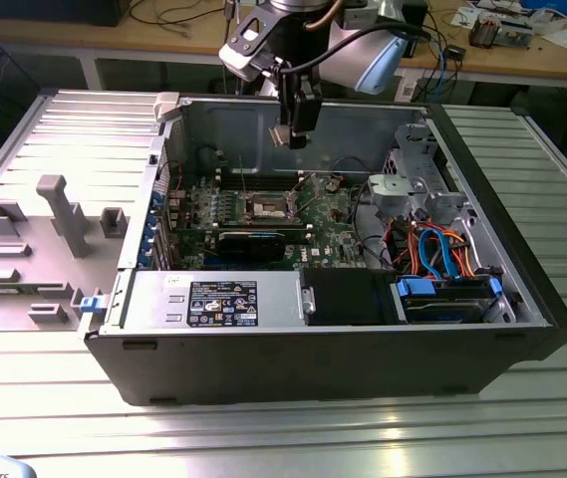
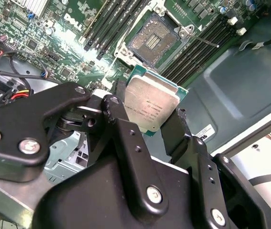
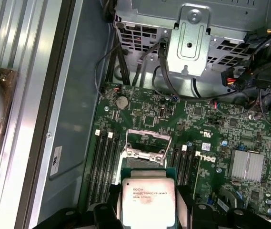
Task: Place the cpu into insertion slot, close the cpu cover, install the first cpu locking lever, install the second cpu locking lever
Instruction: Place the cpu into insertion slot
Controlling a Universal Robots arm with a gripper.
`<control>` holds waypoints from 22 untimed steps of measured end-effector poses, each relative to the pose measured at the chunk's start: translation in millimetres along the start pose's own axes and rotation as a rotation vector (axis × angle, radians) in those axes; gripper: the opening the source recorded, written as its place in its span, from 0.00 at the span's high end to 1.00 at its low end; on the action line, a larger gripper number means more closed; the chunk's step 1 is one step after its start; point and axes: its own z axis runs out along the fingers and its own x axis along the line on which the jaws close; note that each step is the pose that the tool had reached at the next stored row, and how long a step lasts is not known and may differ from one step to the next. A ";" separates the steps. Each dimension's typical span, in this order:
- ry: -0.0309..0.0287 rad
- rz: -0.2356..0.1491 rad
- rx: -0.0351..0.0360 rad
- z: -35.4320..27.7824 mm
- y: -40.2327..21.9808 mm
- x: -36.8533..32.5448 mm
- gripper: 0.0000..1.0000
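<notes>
A ribbed metal table is carrying an open computer case, which is lying on its side with its interior facing up. A grey moulded fixture is resting on the table just beside the case, at the exterior view's left. The arm is reaching in over the case's far wall. A green motherboard is lying flat inside the case, with a black card standing across it. The gripper is hanging above the board, clear of it. In both wrist views its black fingers are closing narrowly on opposite edges of the cpu, gripping it with the pale metal face showing. The insertion slot is sitting between the rows of memory slots, its dark centre exposed. The cpu is hovering apart from the slot, raised off it and just to one side.
</notes>
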 end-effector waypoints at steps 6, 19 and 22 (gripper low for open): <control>-0.0001 0.002 0.0000 1.8 -2.1 0.3 0.46; -0.0002 0.003 0.0001 5.2 -2.9 0.3 0.46; 0.0000 0.003 0.0001 5.3 -2.9 0.3 0.46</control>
